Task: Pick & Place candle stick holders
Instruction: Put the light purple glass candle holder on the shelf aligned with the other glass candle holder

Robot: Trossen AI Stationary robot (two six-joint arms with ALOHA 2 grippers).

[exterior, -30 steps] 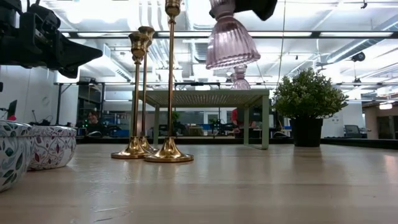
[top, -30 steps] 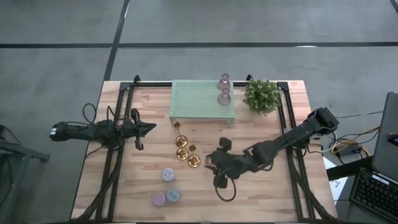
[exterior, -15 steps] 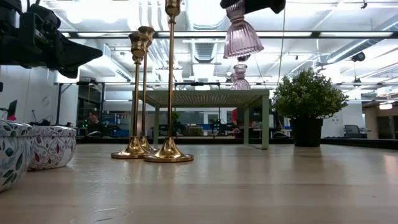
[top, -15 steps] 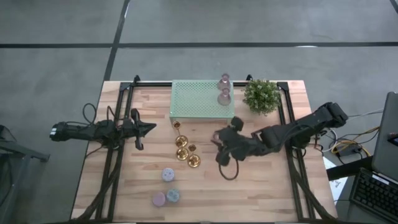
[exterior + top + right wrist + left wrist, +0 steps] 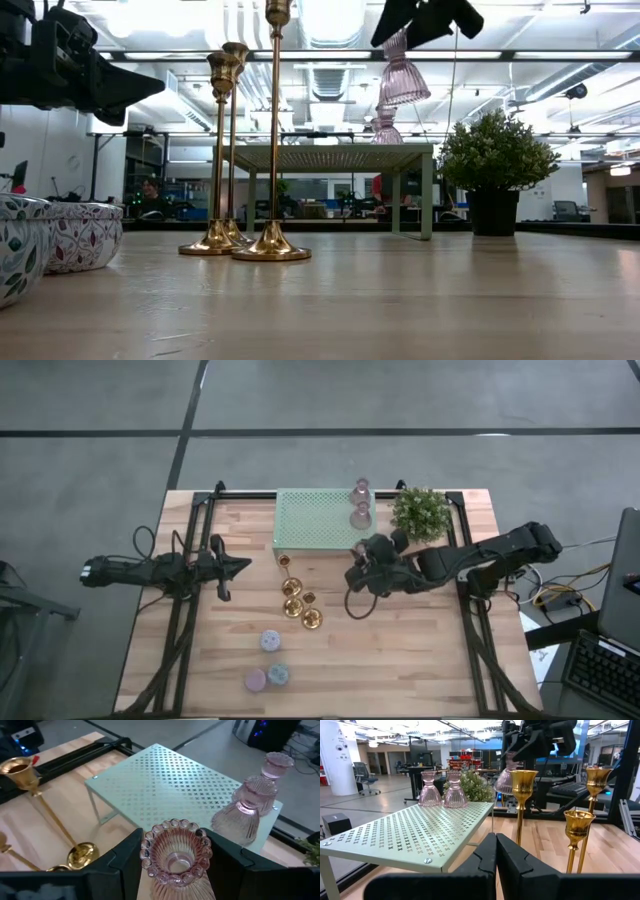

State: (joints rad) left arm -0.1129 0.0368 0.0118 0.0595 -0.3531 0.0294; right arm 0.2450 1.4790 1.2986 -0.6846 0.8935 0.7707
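Right end effector [image 5: 175,870] gripping pink glass holder [image 5: 176,851], base cropped

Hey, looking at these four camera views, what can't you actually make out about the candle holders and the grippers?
- High view: the pink glass holder carried by the right gripper is hidden under the arm.
- Low view: the tallest gold holder is cut off at the top edge; the pastel holders are cut by the left edge.
- High view: the pastel holders' patterns are too small to read.
- Left wrist view: the shut left gripper covers the gold holders' bases.
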